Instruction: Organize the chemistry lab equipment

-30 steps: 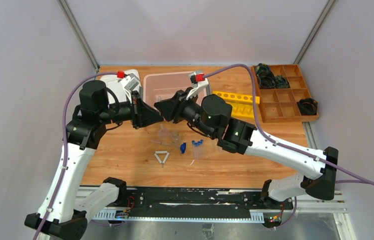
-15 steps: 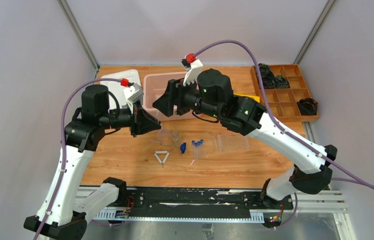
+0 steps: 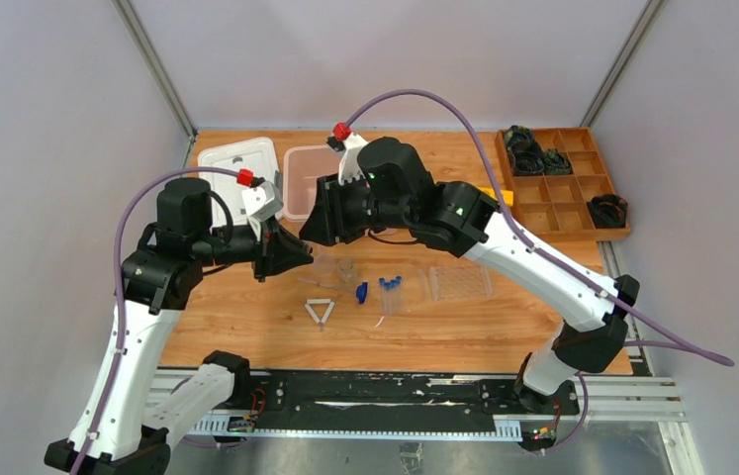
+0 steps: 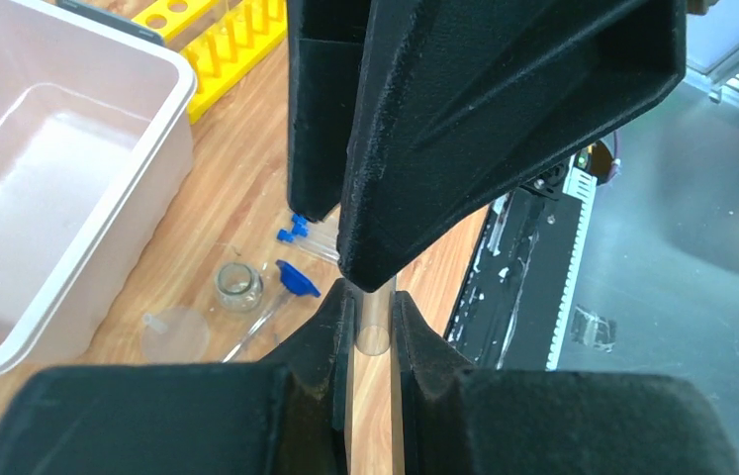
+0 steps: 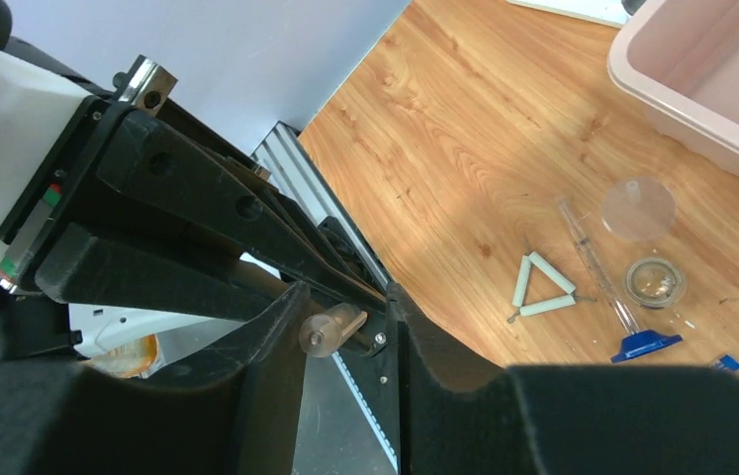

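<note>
My left gripper (image 3: 298,253) (image 4: 373,297) is shut on a clear glass tube (image 4: 375,334) and holds it above the table. My right gripper (image 3: 312,224) (image 5: 345,297) faces it tip to tip. Its jaws stand apart around the tube's round end (image 5: 328,331), with a gap on one side. On the table below lie a white triangle frame (image 3: 320,311) (image 5: 543,287), a small glass beaker (image 3: 347,269) (image 4: 237,285), a clear funnel (image 3: 323,263) (image 5: 637,208), a thin rod (image 5: 593,259), blue-capped tubes (image 3: 391,293) and a clear tube tray (image 3: 460,282).
A pink bin (image 3: 302,188) (image 4: 68,247) stands at the back, with a white lid (image 3: 236,163) to its left. A yellow tube rack (image 4: 231,40) lies behind the right arm. A wooden compartment box (image 3: 563,183) sits at the back right.
The right arm has lifted its elbow and swung left. Both grippers have shifted a little left and down and still meet tip to tip. The left gripper keeps the tube.
</note>
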### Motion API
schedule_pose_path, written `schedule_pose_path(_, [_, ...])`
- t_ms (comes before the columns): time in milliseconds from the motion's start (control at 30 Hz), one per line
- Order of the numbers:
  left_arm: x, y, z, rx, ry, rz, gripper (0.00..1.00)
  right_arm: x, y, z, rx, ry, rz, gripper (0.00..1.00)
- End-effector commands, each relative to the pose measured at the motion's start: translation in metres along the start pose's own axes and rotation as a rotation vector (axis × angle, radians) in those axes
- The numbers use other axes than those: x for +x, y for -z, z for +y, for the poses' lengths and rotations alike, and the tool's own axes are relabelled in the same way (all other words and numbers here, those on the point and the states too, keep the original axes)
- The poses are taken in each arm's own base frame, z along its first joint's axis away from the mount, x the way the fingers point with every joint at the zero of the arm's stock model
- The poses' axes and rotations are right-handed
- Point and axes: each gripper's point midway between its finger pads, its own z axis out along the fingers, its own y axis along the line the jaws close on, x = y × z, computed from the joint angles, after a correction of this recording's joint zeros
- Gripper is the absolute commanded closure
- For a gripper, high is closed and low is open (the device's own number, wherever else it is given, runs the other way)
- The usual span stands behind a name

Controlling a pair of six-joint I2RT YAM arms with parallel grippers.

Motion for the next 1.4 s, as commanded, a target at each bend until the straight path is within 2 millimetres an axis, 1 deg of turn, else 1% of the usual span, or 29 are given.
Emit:
schedule_pose_path(0, [0.003,0.002,-0.003,0.004,-0.048,-0.003,0.99,-0.014,0.008,-0.001,-0.009,-0.018,-0.018,0.64])
schedule_pose_path(133, [0.005,0.000,0.003,-0.014,-0.037,0.009,1.00,-0.014,0.004,-0.004,-0.010,-0.027,-0.011,0.65])
schedule_pose_path(200, [0.005,0.000,0.005,-0.020,-0.033,0.012,1.00,-0.012,0.000,-0.006,-0.008,-0.030,-0.001,0.68])
schedule_pose_path(267, [0.005,0.000,0.005,-0.022,-0.034,0.012,1.00,-0.011,-0.003,-0.007,-0.009,-0.032,0.005,0.75])
schedule_pose_path(367, [0.003,0.001,0.009,-0.046,-0.035,0.015,0.96,-0.010,-0.002,-0.009,-0.007,-0.035,0.011,0.88])
schedule_pose_path(400, [0.003,0.001,0.010,-0.057,-0.035,0.016,0.87,-0.010,-0.001,-0.011,-0.001,-0.037,0.011,0.93])
schedule_pose_path(433, [0.003,0.002,0.012,-0.068,-0.031,0.018,0.68,-0.010,0.000,-0.014,0.004,-0.038,0.010,0.97])
schedule_pose_path(467, [0.003,0.002,0.015,-0.085,-0.024,0.022,0.43,-0.011,0.002,-0.018,0.013,-0.042,0.008,1.00])
schedule_pose_path(500, [0.003,0.003,0.019,-0.110,-0.013,0.026,0.19,-0.013,0.006,-0.024,0.025,-0.046,0.002,1.00])
schedule_pose_path(533, [0.003,0.003,0.024,-0.137,-0.005,0.032,0.03,-0.015,0.009,-0.032,0.043,-0.049,-0.003,1.00])
schedule_pose_path(567, [0.003,0.004,0.031,-0.176,0.003,0.040,0.01,-0.019,0.014,-0.043,0.075,-0.046,-0.014,1.00])
schedule_pose_path(600, [0.003,0.006,0.039,-0.221,0.013,0.049,0.00,-0.022,0.020,-0.057,0.125,-0.038,-0.028,1.00])
schedule_pose_path(667, [0.004,0.011,0.058,-0.329,0.031,0.071,0.00,-0.026,0.035,-0.093,0.245,-0.025,-0.047,1.00])
schedule_pose_path(733, [0.005,0.015,0.071,-0.402,0.053,0.091,0.00,-0.028,0.053,-0.135,0.387,0.012,-0.068,1.00])
schedule_pose_path(800, [0.007,0.018,0.081,-0.456,0.093,0.110,0.00,-0.032,0.081,-0.189,0.646,0.070,-0.115,1.00])
schedule_pose_path(867, [0.010,0.017,0.087,-0.483,0.124,0.128,0.00,-0.030,0.104,-0.230,0.796,0.067,-0.133,1.00])
schedule_pose_path(933, [0.014,0.015,0.090,-0.483,0.143,0.138,0.00,-0.025,0.113,-0.261,0.880,0.060,-0.142,1.00])
schedule_pose_path(1033, [0.020,0.012,0.092,-0.480,0.163,0.156,0.00,-0.018,0.116,-0.302,0.957,0.053,-0.145,1.00])
schedule_pose_path(1133, [0.025,0.010,0.094,-0.470,0.165,0.182,0.00,-0.015,0.112,-0.335,0.993,0.049,-0.151,1.00])
schedule_pose_path(1267, [0.034,0.009,0.092,-0.447,0.196,0.255,0.00,-0.014,0.101,-0.366,1.002,0.040,-0.184,1.00])
schedule_pose_path(1367, [0.039,0.010,0.098,-0.461,0.200,0.290,0.00,-0.015,0.093,-0.383,1.016,0.045,-0.192,1.00])
